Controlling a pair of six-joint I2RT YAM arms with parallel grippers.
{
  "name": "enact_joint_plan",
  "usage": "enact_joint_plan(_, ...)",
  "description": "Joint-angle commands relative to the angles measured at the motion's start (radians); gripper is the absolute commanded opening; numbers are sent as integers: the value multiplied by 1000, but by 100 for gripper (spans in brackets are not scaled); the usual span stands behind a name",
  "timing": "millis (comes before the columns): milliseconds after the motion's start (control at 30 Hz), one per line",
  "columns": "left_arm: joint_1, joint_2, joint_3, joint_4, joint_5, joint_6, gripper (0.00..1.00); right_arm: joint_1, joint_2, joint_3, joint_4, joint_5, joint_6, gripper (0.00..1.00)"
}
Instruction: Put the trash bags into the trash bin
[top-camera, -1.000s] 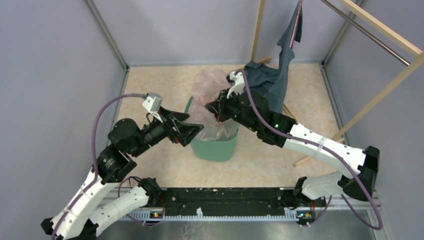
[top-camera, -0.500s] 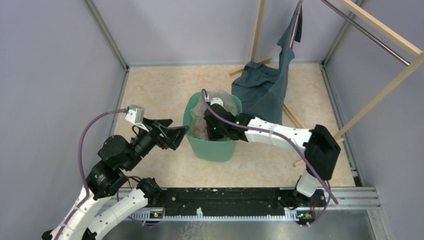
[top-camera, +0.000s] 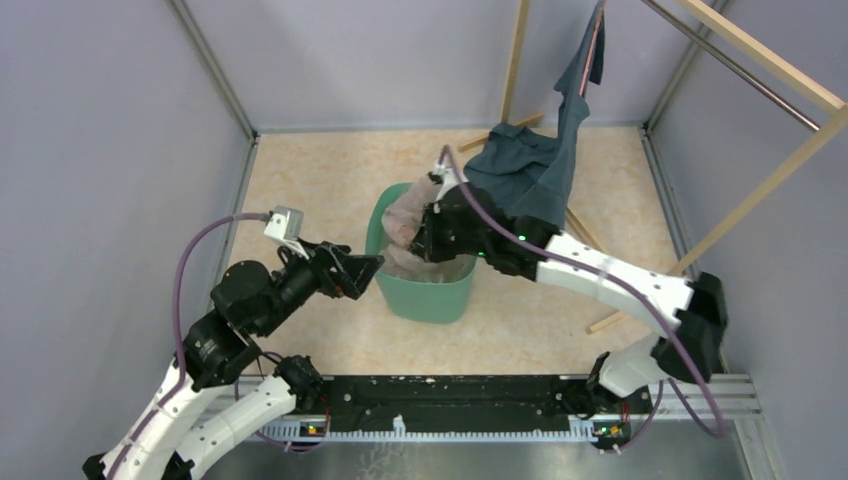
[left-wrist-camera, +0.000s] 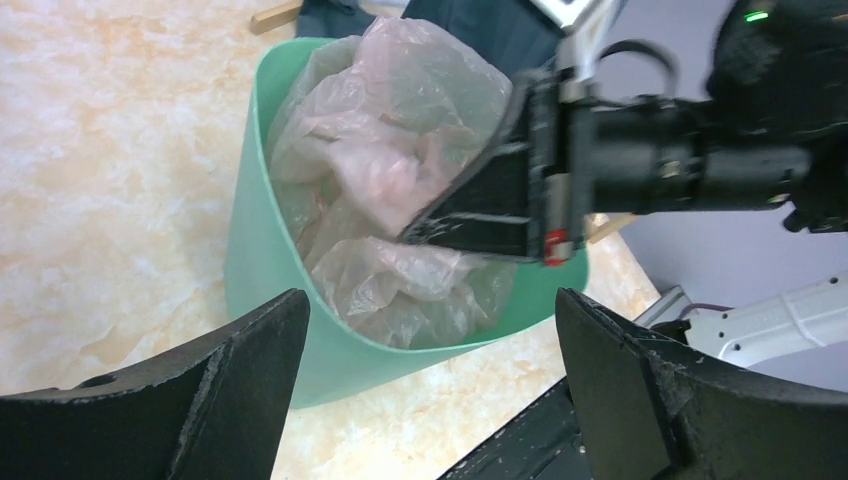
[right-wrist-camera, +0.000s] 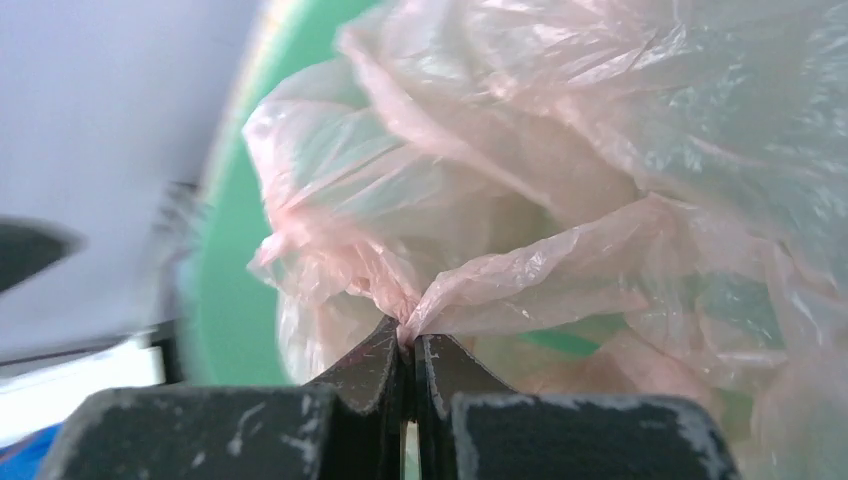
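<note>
Two right fingers (right-wrist-camera: 372, 372) pinch the trash bag (right-wrist-camera: 600, 130) — left fingers (left-wrist-camera: 245, 375) wide, empty.

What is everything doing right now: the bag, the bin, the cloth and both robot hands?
pale-pink crinkly plastic bag: crumpled, mostly inside the bin.
mint-green plastic bin: upright, holding the bag.
right gripper: shut on the bag.
left gripper: open, beside the bin.
dark blue-grey cloth garment: hanging down behind the bin.

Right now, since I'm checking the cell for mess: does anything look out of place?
Yes. The pink bag sits crumpled in the green bin, bulging above its rim, pinched in the shut right tool. Behind the bin, a dark garment trails from the wooden rack onto the table.
</note>
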Motion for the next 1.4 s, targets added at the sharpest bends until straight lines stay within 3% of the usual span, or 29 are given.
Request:
enact_joint_plan(0,-1,60,98,62,60,-11,99,-65,-179,-108,208,-195,179,0)
enact_joint_plan(167,-1,114,139,73,117,-81,98,-119,-251,-262,447,-317,365,0)
enact_joint_plan(400,-2,149,128,156,141,-131,95,-121,-237,-257,551,-356,293,0)
enact_joint_plan(533,-1,237,160,186,161,-115,83,-121,-260,-249,530,-314,223,0)
enact_joint_plan(633,-1,311,201,177,140,-84,80,-121,-272,-237,503,-307,181,0)
enact_joint_plan(833,0,441,300,125,-4,61,66,-111,-289,-215,443,-301,89,0)
enact_joint_plan(1100,0,478,330,65,-56,128,41,-103,-325,-197,366,-247,-41,14)
enact_joint_plan(1133,0,479,335,59,-51,125,43,-103,-326,-192,362,-244,-55,14)
enact_joint_plan(1267,1,473,327,47,17,87,73,-103,-319,-173,343,-224,-87,14)
enact_joint_plan(1367,1,447,268,103,53,42,76,-103,-311,-170,355,-234,-98,14)
